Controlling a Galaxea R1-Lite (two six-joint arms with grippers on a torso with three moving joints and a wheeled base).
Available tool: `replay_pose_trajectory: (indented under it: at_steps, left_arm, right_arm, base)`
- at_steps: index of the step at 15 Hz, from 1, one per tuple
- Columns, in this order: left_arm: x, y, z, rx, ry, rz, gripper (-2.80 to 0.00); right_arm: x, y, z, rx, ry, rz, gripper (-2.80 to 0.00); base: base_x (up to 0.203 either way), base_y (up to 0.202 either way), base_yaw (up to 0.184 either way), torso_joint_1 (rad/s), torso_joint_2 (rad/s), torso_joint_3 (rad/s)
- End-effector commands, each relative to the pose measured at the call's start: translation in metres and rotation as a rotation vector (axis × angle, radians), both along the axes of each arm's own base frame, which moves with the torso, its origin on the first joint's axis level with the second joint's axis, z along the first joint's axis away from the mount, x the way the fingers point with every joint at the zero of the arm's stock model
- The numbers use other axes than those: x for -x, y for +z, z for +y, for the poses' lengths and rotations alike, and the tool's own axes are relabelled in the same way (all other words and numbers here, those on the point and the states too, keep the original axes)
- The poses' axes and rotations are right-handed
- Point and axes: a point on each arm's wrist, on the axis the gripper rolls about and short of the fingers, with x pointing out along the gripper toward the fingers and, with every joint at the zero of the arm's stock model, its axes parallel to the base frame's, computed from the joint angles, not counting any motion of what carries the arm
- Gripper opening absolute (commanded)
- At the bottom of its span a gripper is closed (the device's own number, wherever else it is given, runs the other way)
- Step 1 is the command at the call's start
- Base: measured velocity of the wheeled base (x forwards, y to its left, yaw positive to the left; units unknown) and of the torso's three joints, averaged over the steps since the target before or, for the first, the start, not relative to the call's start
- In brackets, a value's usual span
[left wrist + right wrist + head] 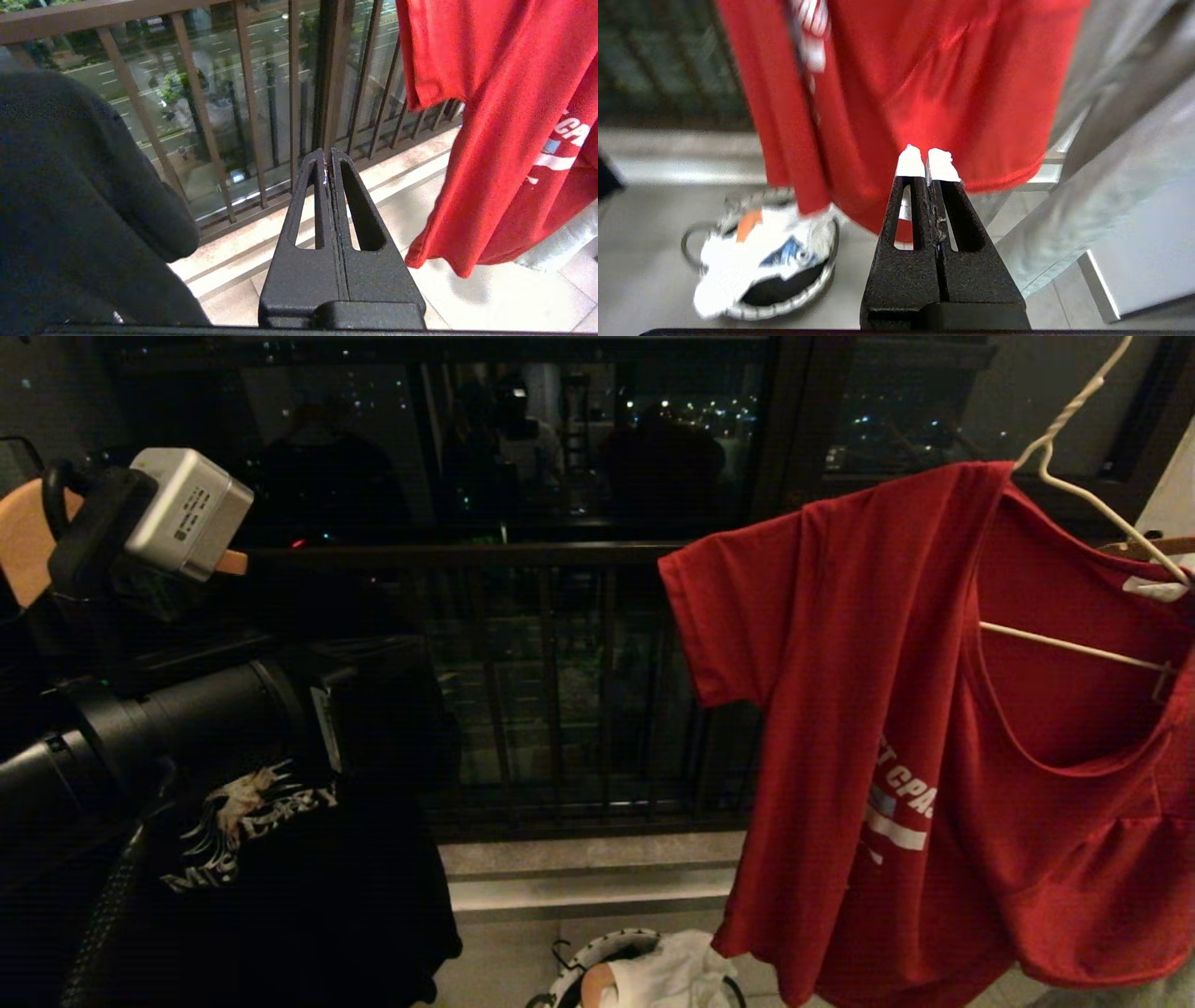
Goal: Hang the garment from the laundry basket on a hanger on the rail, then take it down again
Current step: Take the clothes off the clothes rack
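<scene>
The red garment [896, 709] hangs on the white wire hanger [1074, 647] at the right, one sleeve spread toward the middle. The hanger's hook runs out of the top of the head view, so the rail is out of view. On the floor below stands the laundry basket [607, 943], also in the right wrist view [775, 309]. My left gripper [327, 156] is shut and empty, held in the air left of the garment [504, 93]. My right gripper [928, 161] is shut and empty, low in front of the garment's hem [924, 70].
A black printed T-shirt [280, 896] hangs at the left behind my left arm [168, 719], on a wooden hanger [28, 537]. A white cloth [672, 975] fills the basket. The balcony railing [560, 691] stands behind. A pale grey sheet [1111, 186] hangs right of the garment.
</scene>
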Motion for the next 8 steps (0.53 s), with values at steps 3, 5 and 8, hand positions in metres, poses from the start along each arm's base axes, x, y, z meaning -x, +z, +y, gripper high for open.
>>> replay_pose_trajectory:
  at_steps: [3,5,8]
  left_arm:
    - [-0.003,0.003,0.0,0.008,0.006,-0.007,-2.8]
    - [-0.002,0.007,0.0,0.019,0.006,-0.017,-2.8]
    - [-0.001,0.012,0.001,0.046,0.006,-0.042,-2.8]
  right_arm:
    - [0.007,-0.046,0.0,0.03,0.04,-0.02,-2.8]
    - [0.006,-0.058,0.0,0.021,0.048,-0.019,-2.8]
    - [0.002,-0.062,0.0,-0.015,0.044,-0.027,-2.8]
  base:
    - [0.0,0.0,0.0,0.0,0.0,0.0]
    - [0.0,0.0,0.0,0.0,0.0,0.0]
    - [0.0,0.0,0.0,0.0,0.0,0.0]
